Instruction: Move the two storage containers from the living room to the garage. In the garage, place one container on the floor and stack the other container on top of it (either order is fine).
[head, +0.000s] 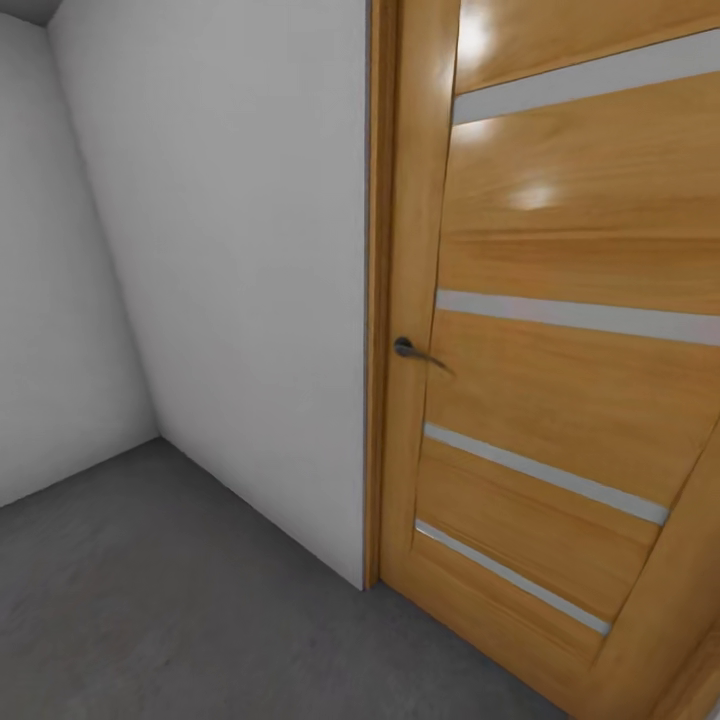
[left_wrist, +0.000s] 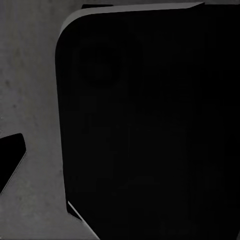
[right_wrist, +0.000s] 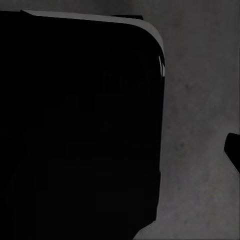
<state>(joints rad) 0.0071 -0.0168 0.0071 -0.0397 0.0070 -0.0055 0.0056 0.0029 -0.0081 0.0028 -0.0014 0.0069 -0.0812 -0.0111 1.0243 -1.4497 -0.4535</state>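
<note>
Of the claws themselves little can be read: the left wrist view looks down past a large black rounded body (left_wrist: 145, 125), seemingly part of the robot itself, with a dark sliver (left_wrist: 11, 155) at nine o'clock that may be a fingertip, and whether the left claw is spread or pressed together I cannot tell; the right wrist view is its mirror, a black rounded mass (right_wrist: 80, 130) with a dark tip (right_wrist: 234, 150) at three o'clock, and its state too cannot be told; beneath both lies the floor (right_wrist: 195, 120), dark grey, speckled concrete; further out, the head view faces a corner, with a wooden door (head: 560, 330) crossed by pale horizontal strips from twelve to five o'clock, its dark lever handle (head: 412, 350) near the centre, a wooden door frame (head: 382, 280) just beside it, and plain white walls (head: 220, 250) from nine to twelve o'clock meeting the concrete at seven o'clock; no orange-red storage containers are to be seen here, so where they lie cannot be said from this moment; judging by the concrete and bare walls this looks like the garage or its threshold, and the step in hand seems to be travel, not handling; the next move probably calls for turning the base away from this corner, or getting through the door, to find the containers.
</note>
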